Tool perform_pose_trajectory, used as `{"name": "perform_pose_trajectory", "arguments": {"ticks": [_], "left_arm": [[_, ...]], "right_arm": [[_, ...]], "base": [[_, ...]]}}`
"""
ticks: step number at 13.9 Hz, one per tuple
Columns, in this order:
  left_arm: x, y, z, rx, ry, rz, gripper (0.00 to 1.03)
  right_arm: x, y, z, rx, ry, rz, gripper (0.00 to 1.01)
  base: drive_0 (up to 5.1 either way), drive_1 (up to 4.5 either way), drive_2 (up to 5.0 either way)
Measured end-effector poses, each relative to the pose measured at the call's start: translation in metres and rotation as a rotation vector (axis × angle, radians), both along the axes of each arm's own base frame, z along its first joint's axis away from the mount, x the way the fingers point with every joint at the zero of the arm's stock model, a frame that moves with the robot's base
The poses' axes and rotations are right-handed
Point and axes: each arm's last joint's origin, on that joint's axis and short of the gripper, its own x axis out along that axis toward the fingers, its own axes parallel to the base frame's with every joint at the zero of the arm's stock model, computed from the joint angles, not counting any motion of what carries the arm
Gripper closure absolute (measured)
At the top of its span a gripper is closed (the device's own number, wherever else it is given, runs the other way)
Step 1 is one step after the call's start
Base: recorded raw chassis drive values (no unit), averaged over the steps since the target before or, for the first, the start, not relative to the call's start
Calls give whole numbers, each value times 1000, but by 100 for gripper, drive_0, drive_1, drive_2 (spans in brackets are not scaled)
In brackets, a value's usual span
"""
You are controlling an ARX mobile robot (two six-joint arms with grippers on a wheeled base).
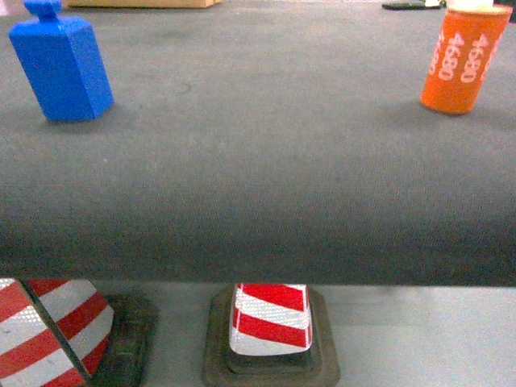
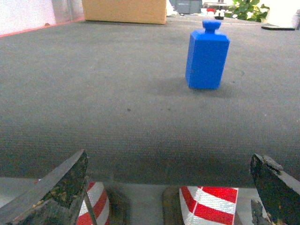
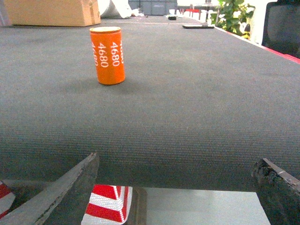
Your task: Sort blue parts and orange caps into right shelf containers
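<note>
A big dark gray mat [image 1: 258, 161] covers the table. In the head view a blue part [image 1: 60, 64], shaped like a boxy bottle with a small knob on top, stands up at about ten o'clock. An orange cap [image 1: 462, 60] stands up at about two o'clock, well apart from the blue part. The orange cap is round like a can and has white numbers 4680 on its side. Below the table edge, at six o'clock, sits a red and white striped cone [image 1: 270, 318] on a dark base, and another striped cone [image 1: 48, 334] sits at eight o'clock. In the left wrist view the left gripper [image 2: 171, 187] has its jaws wide apart and holds nothing, and the blue part [image 2: 207, 54] stands up ahead at about one o'clock. In the right wrist view the right gripper [image 3: 180, 192] has its jaws wide apart and holds nothing too, and the orange cap [image 3: 107, 55] stands ahead at about eleven o'clock. A brown cardboard box [image 3: 49, 11] sits far back on the mat at eleven o'clock.
</note>
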Motion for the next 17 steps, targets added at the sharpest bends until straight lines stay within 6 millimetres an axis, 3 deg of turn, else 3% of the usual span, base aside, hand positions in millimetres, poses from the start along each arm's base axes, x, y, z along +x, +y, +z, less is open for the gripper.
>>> {"name": "perform_pose_trajectory", "arguments": {"ticks": [17], "left_arm": [[0,0,0,0,-1,-1,5]], "right_arm": [[0,0,0,-1,0,0,3]], "base": [[0,0,0]]}}
